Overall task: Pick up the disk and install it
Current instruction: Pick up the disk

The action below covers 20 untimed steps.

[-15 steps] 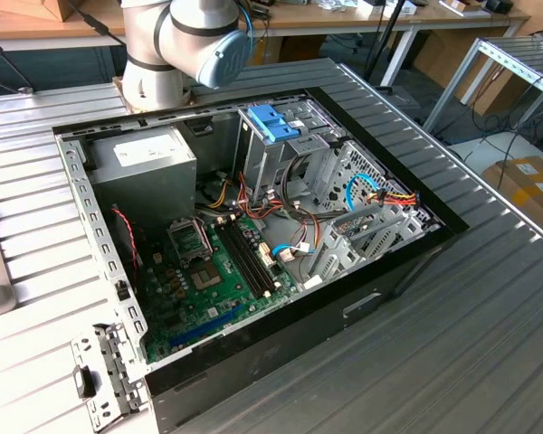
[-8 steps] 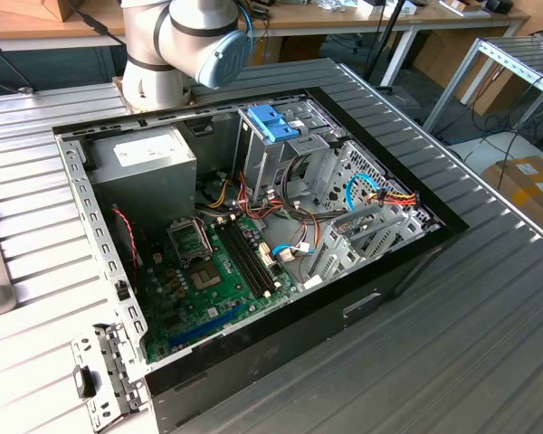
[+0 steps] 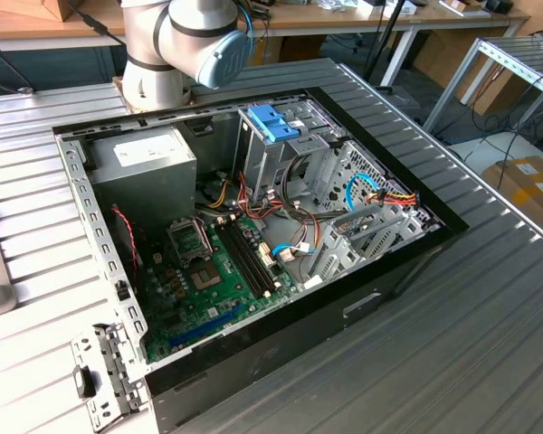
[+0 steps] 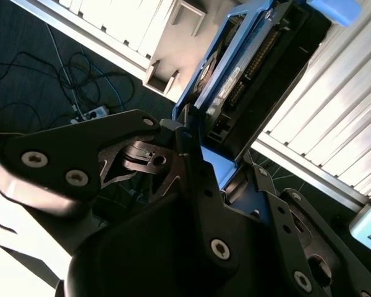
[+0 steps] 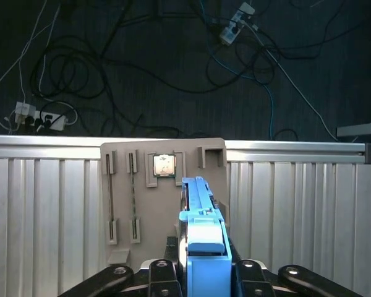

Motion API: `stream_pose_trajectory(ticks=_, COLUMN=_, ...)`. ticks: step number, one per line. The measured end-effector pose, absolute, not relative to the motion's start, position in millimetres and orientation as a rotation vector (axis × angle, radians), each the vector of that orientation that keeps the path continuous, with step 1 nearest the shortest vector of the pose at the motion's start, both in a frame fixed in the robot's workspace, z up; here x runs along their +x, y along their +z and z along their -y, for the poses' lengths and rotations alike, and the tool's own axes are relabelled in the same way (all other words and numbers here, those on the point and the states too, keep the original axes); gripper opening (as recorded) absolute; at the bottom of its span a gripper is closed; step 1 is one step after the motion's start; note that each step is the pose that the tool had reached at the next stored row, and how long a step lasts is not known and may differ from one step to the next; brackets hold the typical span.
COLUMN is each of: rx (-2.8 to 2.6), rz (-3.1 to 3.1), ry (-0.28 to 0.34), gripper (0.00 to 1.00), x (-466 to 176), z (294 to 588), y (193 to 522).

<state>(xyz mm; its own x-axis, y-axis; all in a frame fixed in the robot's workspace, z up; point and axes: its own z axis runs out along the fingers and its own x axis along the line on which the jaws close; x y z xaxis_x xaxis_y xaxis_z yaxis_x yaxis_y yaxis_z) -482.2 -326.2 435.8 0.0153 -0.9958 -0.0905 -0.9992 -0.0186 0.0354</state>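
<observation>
Grey parts tray (image 5: 120,151) is sitting below the gripper (image 5: 201,266), w/ jaws clamping the disk (image 5: 200,210) edge-on. Disk's long axis is running straight out from the gripper, over the tray.

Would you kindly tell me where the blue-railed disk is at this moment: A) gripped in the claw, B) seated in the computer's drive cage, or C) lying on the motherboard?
A, since in the first wrist view the disk rises edge-on from the claw, which is shut on it.
</observation>
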Motion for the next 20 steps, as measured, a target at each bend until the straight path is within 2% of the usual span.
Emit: stream_pose_trajectory(ticks=20, rx=-2.211, rz=-2.174, ry=0.138, gripper=0.37, x=-487.1, z=325.0, y=432.8)
